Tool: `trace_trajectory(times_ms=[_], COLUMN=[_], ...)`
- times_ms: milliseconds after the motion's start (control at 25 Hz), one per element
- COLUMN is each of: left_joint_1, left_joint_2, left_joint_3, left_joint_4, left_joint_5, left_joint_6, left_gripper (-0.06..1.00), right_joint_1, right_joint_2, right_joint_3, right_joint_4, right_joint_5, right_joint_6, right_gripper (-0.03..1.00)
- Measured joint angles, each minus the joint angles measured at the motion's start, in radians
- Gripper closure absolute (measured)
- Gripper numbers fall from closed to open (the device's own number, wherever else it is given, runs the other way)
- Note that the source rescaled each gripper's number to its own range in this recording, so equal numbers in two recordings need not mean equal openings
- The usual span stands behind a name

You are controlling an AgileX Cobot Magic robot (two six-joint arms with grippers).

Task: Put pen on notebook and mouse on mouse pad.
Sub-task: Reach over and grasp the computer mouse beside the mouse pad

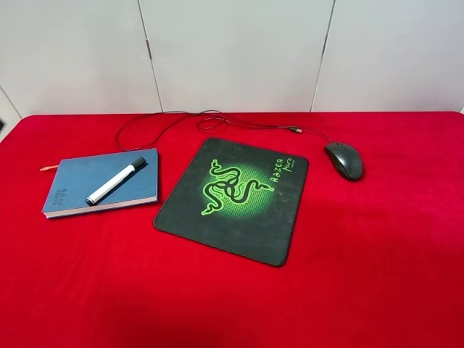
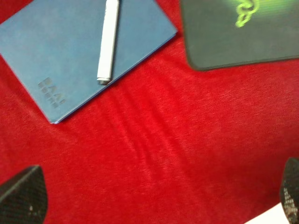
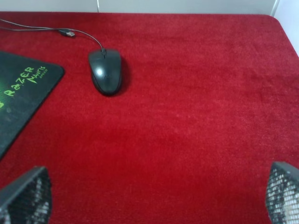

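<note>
Cloth (image 1: 362,254), plush red, bears glossy oval mouse (image 1: 344,159) beside rounded-corner mouse pad (image 1: 232,199).

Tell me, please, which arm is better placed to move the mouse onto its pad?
Right: the mouse lies beside the mouse pad on that arm's side, ahead of its open fingers; the left fingers face the notebook.

Even, bright light is falling from overhead, leaving only thin shadows hugging the mouse pad (image 1: 239,232) and notebook (image 1: 72,181). The mouse (image 1: 344,159) is catching a soft sheen. The left wrist view is looking smeared (lettering barely legible); the red cloth (image 1: 362,275) is glowing oversaturated.
</note>
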Motion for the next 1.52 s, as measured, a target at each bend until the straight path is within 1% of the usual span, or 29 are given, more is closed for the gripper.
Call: trace_trajectory(times_ms=[160,320,440,600,720,840,1040,1160,1400,1520], left_joint_1=[0.0,0.0,0.0,0.0,0.004,0.021,0.058,0.07,0.071,0.071], left_joint_2=[-0.16,-0.333,-0.455,-0.574,-0.636,-0.685,-0.737,-0.763,-0.856,-0.904], left_joint_3=[0.093,0.218,0.298,0.352,0.38,0.411,0.48,0.526,0.563,0.563], left_joint_4=[-0.063,-0.111,-0.126,-0.126,-0.105,-0.067,0.0,0.029,0.07,0.084], left_joint_5=[0.0,0.001,0.001,0.001,0.001,-0.004,-0.088,-0.115,-0.1,-0.1], left_joint_6=[0.003,0.005,0.005,0.005,0.005,0.005,0.004,-0.001,-0.08,-0.093], left_gripper=[-0.05,-0.05,-0.05,-0.05,-0.05,-0.05,-0.05,-0.05,-0.05,-0.05], right_joint_1=[0.0,0.0,0.0,0.0,0.0,0.0,0.0,0.0,0.0,0.0], right_joint_2=[0.0,0.0,0.0,0.0,0.0,0.0,0.0,0.0,0.0,0.0], right_joint_3=[0.0,0.0,0.0,0.0,0.0,0.0,0.0,0.0,0.0,0.0], right_joint_4=[0.0,0.0,0.0,0.0,0.0,0.0,0.0,0.0,0.0,0.0], right_joint_5=[0.0,0.0,0.0,0.0,0.0,0.0,0.0,0.0,0.0,0.0], right_joint_6=[0.0,0.0,0.0,0.0,0.0,0.0,0.0,0.0,0.0,0.0], right_gripper=[-0.03,-0.03,-0.03,-0.03,-0.03,-0.03,-0.03,-0.03,-0.03,-0.03])
